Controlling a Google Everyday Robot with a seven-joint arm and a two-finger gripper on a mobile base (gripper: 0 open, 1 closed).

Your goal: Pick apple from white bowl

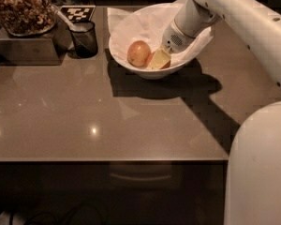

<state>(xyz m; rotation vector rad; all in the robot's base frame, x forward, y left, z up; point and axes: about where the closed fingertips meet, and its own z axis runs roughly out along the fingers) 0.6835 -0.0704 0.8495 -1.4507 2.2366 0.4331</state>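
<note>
The white bowl (131, 25), wide and lined with crumpled white paper, stands at the back of the table. Two apples lie in it. The paler yellow-gold apple (138, 53) lies in plain sight on the left. The redder apple (150, 60) is just to its right and mostly hidden, with only red slivers showing beside the gripper's yellowish tip. My gripper (159, 59) reaches down into the bowl from the upper right and sits right on this red apple.
A small dark cup (84, 39) with a utensil stands left of the bowl. Next to it is a metal box topped with a container of brown snacks (22, 8). A black-and-white marker tag (77, 12) lies behind the cup. My white arm (239, 18) crosses the right side.
</note>
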